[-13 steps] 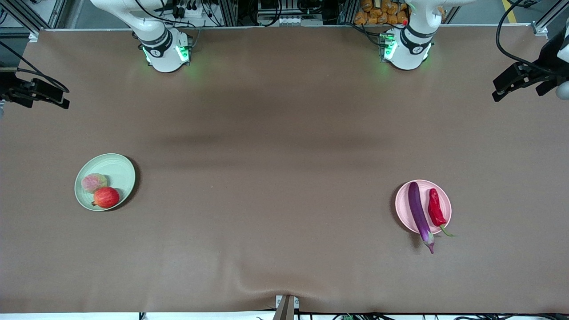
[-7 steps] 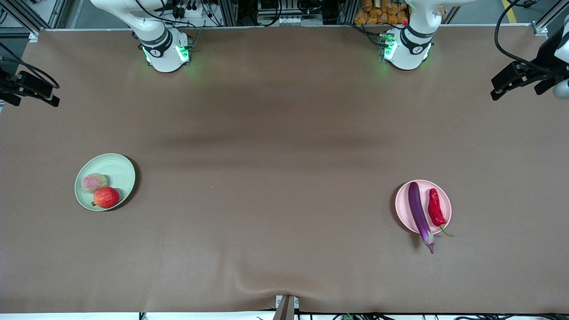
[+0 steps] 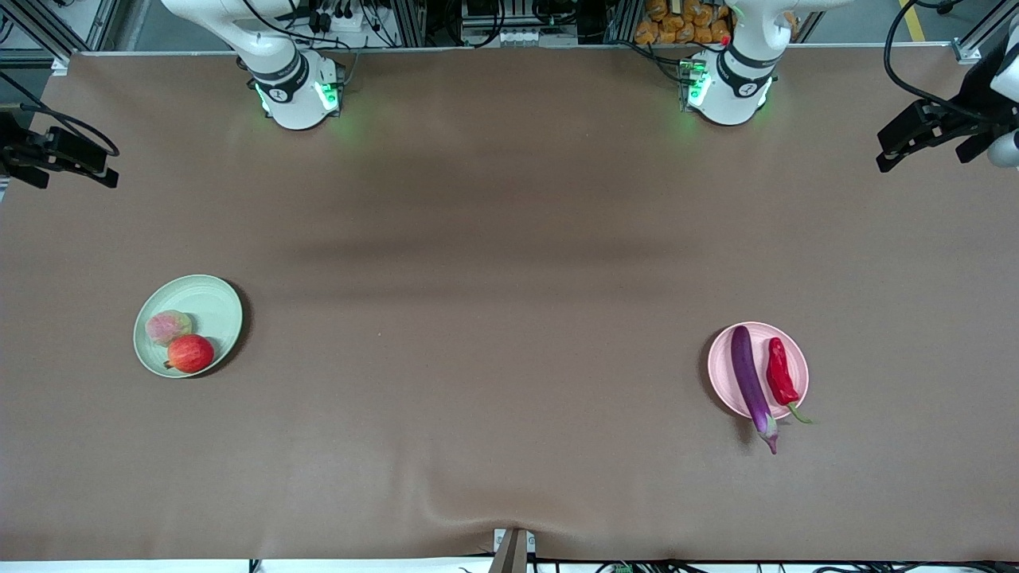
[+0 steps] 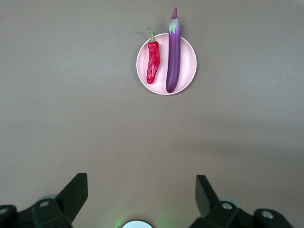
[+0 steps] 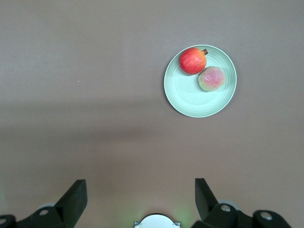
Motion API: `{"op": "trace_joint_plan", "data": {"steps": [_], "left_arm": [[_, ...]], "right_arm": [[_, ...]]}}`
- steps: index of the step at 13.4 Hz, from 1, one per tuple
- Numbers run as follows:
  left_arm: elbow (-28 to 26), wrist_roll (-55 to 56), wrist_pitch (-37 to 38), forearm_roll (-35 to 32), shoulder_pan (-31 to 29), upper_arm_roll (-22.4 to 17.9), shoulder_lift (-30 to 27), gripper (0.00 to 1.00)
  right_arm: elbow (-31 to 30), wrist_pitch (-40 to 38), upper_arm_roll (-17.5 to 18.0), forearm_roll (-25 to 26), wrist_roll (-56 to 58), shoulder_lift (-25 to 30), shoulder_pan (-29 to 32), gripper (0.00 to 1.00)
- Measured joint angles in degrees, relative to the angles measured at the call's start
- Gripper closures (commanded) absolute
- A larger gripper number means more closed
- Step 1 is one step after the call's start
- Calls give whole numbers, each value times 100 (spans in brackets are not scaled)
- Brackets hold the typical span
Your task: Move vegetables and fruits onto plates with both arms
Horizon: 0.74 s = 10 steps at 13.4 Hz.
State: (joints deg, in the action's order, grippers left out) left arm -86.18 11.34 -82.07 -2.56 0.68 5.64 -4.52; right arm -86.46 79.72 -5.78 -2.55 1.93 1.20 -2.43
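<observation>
The purple eggplant point(image 3: 751, 383) and the red chili pepper point(image 3: 781, 374) lie side by side on the pale pink plate point(image 3: 720, 368); the eggplant's stem end sticks out over the rim. The red-orange fruit point(image 3: 190, 353) and the blushed yellow-green fruit point(image 3: 169, 326) sit on the pale green plate point(image 3: 213, 306). My left gripper point(image 3: 888, 159) is open and empty, high over the table's edge at the left arm's end. My right gripper point(image 3: 107, 177) is open and empty, high over the right arm's end. The left wrist view shows the gripper point(image 4: 141, 184), pink plate point(image 4: 189, 66), eggplant point(image 4: 173, 57) and chili point(image 4: 153, 64). The right wrist view shows the gripper point(image 5: 141, 187), green plate point(image 5: 190, 97) and both fruits.
The brown table cover point(image 3: 493, 318) stretches between the two plates. The arm bases point(image 3: 298, 91) stand along the table's edge farthest from the front camera. A small bracket point(image 3: 513, 549) sits at the nearest edge.
Both grippers have shifted slightly at their ends of the table. The plates, fruits and vegetables have not moved.
</observation>
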Motion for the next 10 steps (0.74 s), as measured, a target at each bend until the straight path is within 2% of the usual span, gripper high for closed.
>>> {"op": "trace_joint_plan", "data": {"steps": [10], "left_arm": [[2, 0, 22, 0, 0, 15, 0, 0]], "right_arm": [[-2, 4, -25, 7, 70, -33, 1, 0]]}}
